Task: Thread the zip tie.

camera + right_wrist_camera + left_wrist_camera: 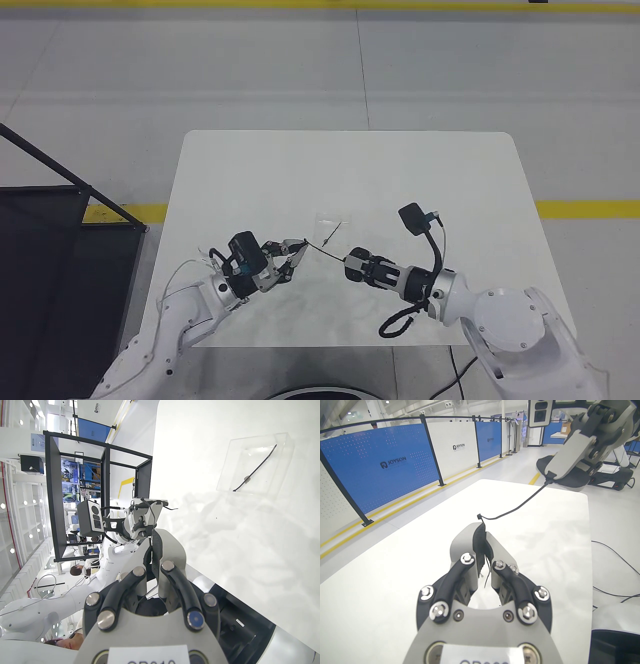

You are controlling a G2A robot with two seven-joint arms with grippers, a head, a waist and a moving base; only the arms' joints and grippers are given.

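Note:
A thin black zip tie spans the gap between my two grippers above the white table. My left gripper is shut on it near its small square head, which sticks out just past the fingertips. A thin black strand also runs down between those fingers. From the head, the strap curves away to my right gripper, which is shut on its far end. In the right wrist view the right gripper is closed, with the left gripper facing it close by.
A clear plastic tray lies on the table just beyond the grippers, also seen in the top view, with a second black zip tie in it. A black frame stands off the table's left side.

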